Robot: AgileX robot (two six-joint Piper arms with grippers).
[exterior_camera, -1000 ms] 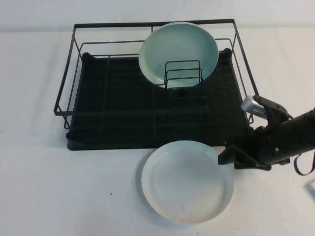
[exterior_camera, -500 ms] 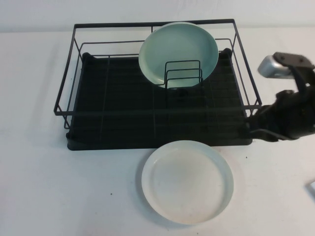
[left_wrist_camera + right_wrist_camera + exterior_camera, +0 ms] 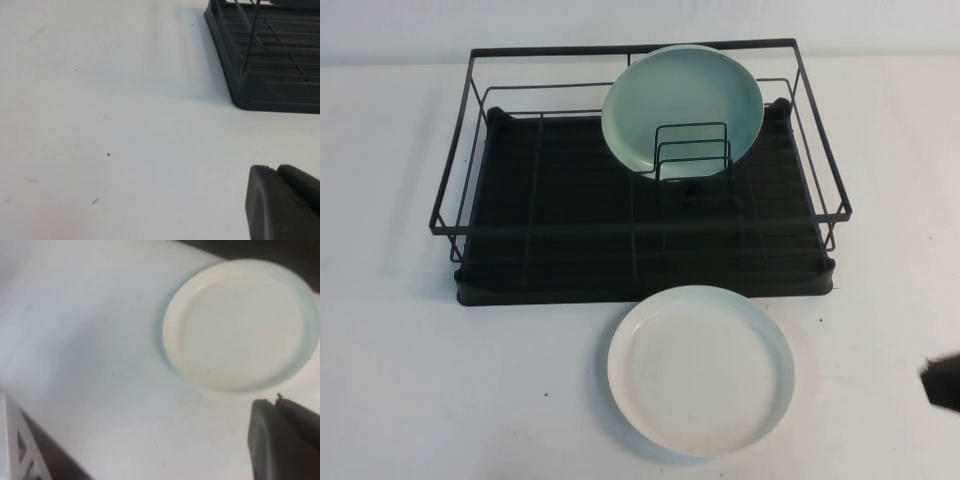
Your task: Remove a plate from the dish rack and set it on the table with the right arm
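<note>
The white plate (image 3: 701, 369) lies flat on the table (image 3: 470, 390), just in front of the black dish rack (image 3: 550, 215). It also shows in the right wrist view (image 3: 240, 325). My right gripper (image 3: 276, 402) is shut and empty, hanging above the table beside the plate and clear of it. In the high view only a dark bit of the right arm (image 3: 945, 382) shows at the right edge. My left gripper (image 3: 276, 170) is shut and empty over bare table, near a corner of the rack (image 3: 270, 75). It is out of the high view.
A greener pale-teal plate (image 3: 682, 105) stands tilted in the small wire holder (image 3: 692, 152) at the rack's back right. A white frame piece (image 3: 20, 450) shows at the edge of the right wrist view.
My right arm has pulled back from beside the plate, first up past the rack's right end, then almost out of the high view. The plate has stayed on the table.
</note>
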